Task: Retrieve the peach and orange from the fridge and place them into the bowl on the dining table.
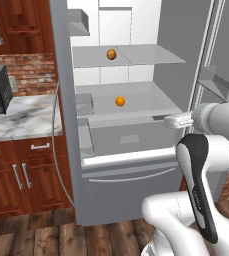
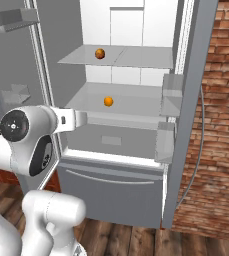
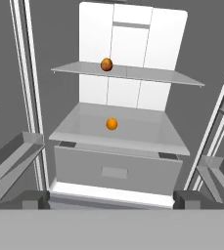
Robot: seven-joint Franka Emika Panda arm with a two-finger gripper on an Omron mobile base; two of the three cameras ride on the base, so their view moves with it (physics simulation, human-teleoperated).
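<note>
From the left base camera, the fridge (image 1: 136,165) stands with both doors swung wide, and the fruit is untouched. The peach (image 1: 111,54) sits on the upper shelf (image 1: 151,55); the orange (image 1: 120,101) rests on the shelf below it, above the closed crisper drawer (image 1: 131,137). The white arm reaches from the lower right toward the opening, well short of either fruit. A marble worktop (image 1: 21,117) with wood cabinets runs to the left of the fridge.

From the right base camera, the same two fruits show from the other side: the peach (image 2: 100,53) up top, the orange (image 2: 108,101) one shelf down, each alone on its shelf. The arm's wrist points into the fridge at about the level of the lower shelf, apart from both. A brick wall (image 2: 221,125) flanks the right-hand door.

From the hand camera, the claw (image 3: 111,199) faces squarely into the fridge, its two tips spread to their widest and gripping nothing. The orange (image 3: 112,124) lies nearly dead ahead, the peach (image 3: 106,64) above it.

By this showing the job has barely begun: doors open, both fruits still to be picked, carried and set in the bowl.
</note>
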